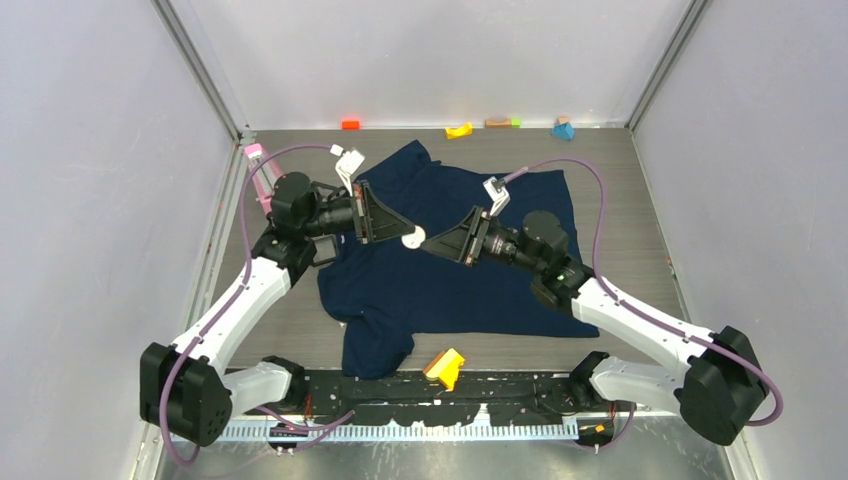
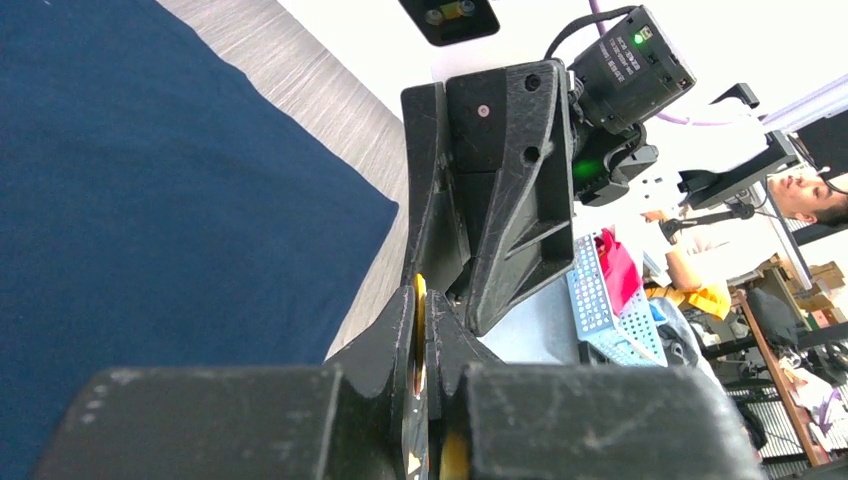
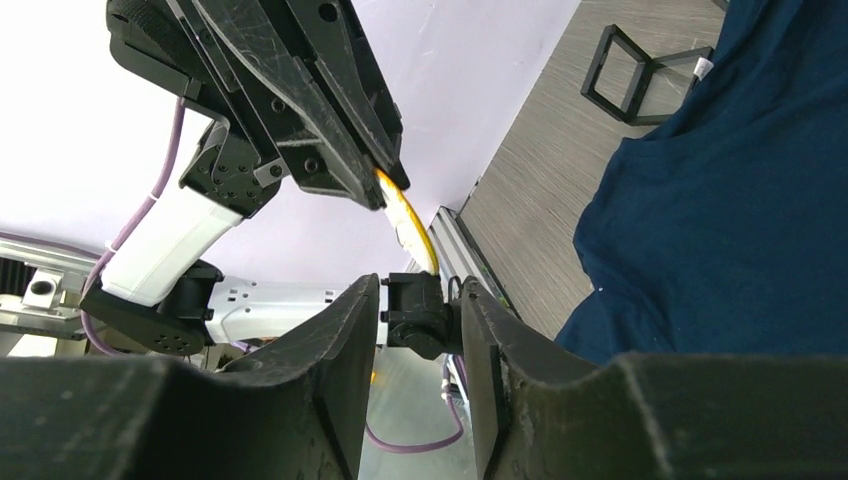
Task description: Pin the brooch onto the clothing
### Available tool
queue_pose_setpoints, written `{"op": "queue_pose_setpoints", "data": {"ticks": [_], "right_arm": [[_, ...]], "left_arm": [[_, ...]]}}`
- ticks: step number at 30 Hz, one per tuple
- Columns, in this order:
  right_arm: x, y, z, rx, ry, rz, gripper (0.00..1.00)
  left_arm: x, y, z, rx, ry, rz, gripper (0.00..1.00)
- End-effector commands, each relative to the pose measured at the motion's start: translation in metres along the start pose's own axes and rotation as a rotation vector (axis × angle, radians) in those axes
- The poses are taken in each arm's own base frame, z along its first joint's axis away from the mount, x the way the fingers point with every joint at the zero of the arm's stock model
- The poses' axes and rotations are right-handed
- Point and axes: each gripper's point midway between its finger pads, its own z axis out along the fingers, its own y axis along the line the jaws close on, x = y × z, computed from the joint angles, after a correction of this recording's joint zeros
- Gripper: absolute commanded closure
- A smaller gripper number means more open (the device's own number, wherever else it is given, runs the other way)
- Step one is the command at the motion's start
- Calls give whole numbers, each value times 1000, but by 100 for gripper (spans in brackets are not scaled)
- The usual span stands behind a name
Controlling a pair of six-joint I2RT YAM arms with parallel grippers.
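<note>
Top view: left gripper is pinching the brooch, pale back showing, up over the middle of the navy T-shirt, with the right gripper nose to nose with it. A yellow wedge block sits by the near hem

Left wrist: left gripper is squeezed tight on the brooch, just a gold sliver showing

Right wrist: right gripper has its jaws parted, and the brooch hangs at their mouth. Can't tell if it's touching them
</note>
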Motion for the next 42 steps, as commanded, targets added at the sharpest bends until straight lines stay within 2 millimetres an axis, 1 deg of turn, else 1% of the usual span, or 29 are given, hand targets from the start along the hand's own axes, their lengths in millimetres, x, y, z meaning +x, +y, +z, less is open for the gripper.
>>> {"op": "queue_pose_setpoints", "data": {"ticks": [1, 4, 9, 10, 11, 12, 14, 15, 16, 17, 18, 19, 20, 21, 22, 23, 24, 25, 26, 27, 28, 29, 30, 32, 34, 37, 39, 42], "right_arm": [[-17, 33, 10, -106, -41, -94, 61], [-17, 32, 14, -104, -36, -99, 65], [-18, 30, 18, -101, -33, -103, 82], [-18, 29, 19, -100, -32, -103, 88], [-18, 29, 19, -99, -33, -102, 92], [-18, 28, 19, -98, -34, -103, 97], [-17, 28, 18, -94, -29, -110, 99], [-17, 29, 16, -95, -29, -124, 99], [-14, 25, 15, -77, -18, -122, 99], [-14, 27, 11, -72, -18, -145, 99], [-9, 15, 8, -11, 4, -136, 99], [-11, 16, 4, 6, 0, -176, 99], [-4, -1, -2, 94, 35, -165, 99], [-7, -1, -7, 115, 38, -217, 99], [1, -14, -14, 189, 90, -238, 99], [4, -18, -19, 216, 115, -249, 99], [11, -22, -26, 255, 172, -259, 99], [16, -26, -29, 270, 206, -257, 99], [26, -24, -34, 270, 272, -250, 99], [32, -25, -35, 273, 315, -235, 99], [42, -21, -38, 255, 386, -211, 99], [47, -20, -39, 244, 419, -197, 99], [57, -16, -42, 223, 482, -173, 99], [67, -13, -48, 202, 544, -156, 99], [73, -9, -53, 180, 575, -155, 99], [77, 0, -58, 137, 595, -154, 99], [77, 6, -60, 115, 593, -162, 99], [75, 12, -62, 95, 586, -178, 99]], "left_arm": [[-1, -16, -1, 58, 1, 47, 100], [0, -17, 1, 63, 9, 43, 100], [5, -15, 4, 73, 32, 23, 100], [6, -14, 5, 76, 39, 19, 100], [8, -14, 6, 79, 46, 13, 100], [9, -14, 6, 84, 52, 11, 100], [11, -12, 7, 81, 66, 6, 100], [13, -10, 7, 71, 75, 5, 94], [12, -8, 7, 55, 82, 18, 81], [13, -3, 6, 22, 96, 27, 69], [15, 2, 4, -22, 113, 37, 53], [18, 6, 1, -57, 132, 43, 40], [21, 8, -2, -83, 148, 52, 32], [21, 7, -4, -90, 150, 74, 25], [22, 6, -5, -89, 151, 87, 21], [24, 6, -5, -86, 153, 92, 18], [26, 4, -4, -77, 160, 96, 17], [31, 3, -3, -65, 178, 101, 16], [37, 0, -1, -49, 207, 112, 16], [45, -3, 2, -37, 244, 118, 17], [53, -6, 4, -26, 282, 129, 18], [60, -9, 5, -13, 318, 130, 19], [66, -14, 7, 9, 344, 126, 22], [73, -26, 11, 73, 374, 104, 33], [74, -35, 12, 124, 383, 84, 39], [77, -39, 13, 152, 392, 71, 44], [81, -41, 14, 165, 406, 61, 47], [91, -42, 15, 169, 452, 42, 47]]}}
